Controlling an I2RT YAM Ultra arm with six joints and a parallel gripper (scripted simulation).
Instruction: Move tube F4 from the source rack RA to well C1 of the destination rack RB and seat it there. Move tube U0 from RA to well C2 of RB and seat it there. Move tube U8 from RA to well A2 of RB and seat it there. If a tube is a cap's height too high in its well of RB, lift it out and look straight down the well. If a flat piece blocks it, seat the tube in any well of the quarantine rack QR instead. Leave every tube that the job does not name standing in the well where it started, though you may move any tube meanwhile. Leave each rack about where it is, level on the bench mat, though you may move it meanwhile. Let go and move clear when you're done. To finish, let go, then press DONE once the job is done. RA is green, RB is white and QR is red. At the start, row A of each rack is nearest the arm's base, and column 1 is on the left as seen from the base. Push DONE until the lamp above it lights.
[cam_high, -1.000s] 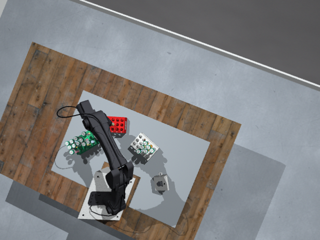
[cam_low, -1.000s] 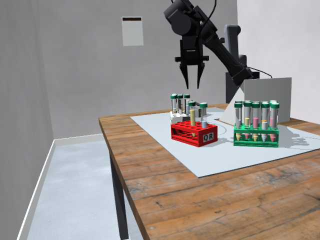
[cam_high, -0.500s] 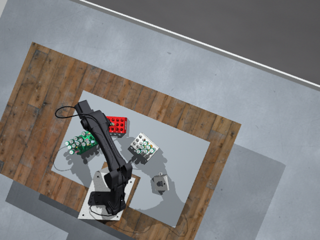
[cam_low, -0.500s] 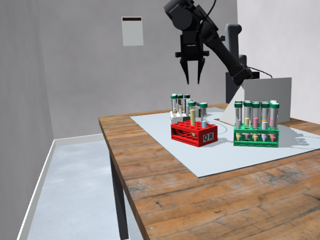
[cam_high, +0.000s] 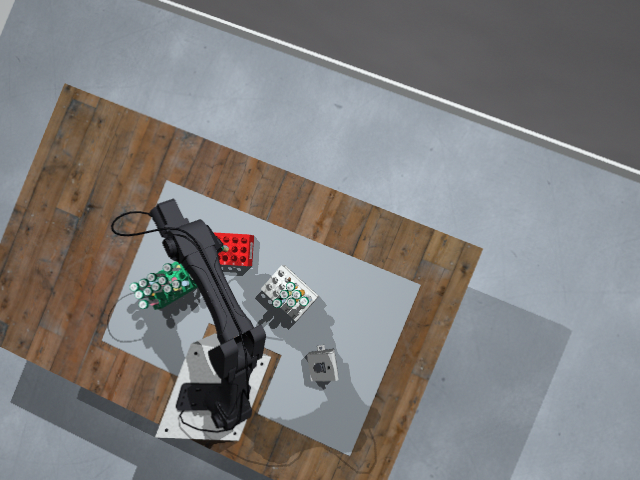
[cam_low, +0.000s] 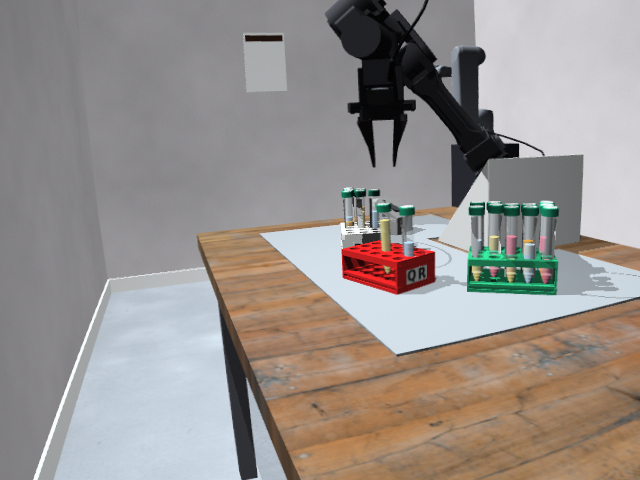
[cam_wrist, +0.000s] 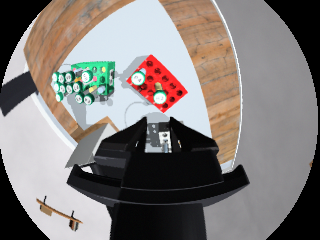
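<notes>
Red rack (cam_high: 252, 252) (cam_low: 414, 287) (cam_wrist: 179, 91): two tall capped tubes, upright, other visible wells open from above. Green rack (cam_high: 170, 301) (cam_low: 511, 290) (cam_wrist: 111, 67): approach crowded by clustered caps. White rack (cam_high: 311, 296) (cam_low: 356, 238): one end obstructed by capped tubes, opposite end open above.

A wooden table (cam_high: 330, 214) (cam_low: 465, 382) (cam_wrist: 200, 40) stands on a mottled blue-grey floor (cam_high: 361, 134) (cam_low: 139, 361) (plain grey walls (cam_low: 170, 155) beyond).

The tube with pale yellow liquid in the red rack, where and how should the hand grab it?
Grip the tube by its green cap, coming straight down from above. It stands upright, with its cap well above the red rack; the fingers would probably fit best on either side, clear of the neighboring capped tube.
</notes>
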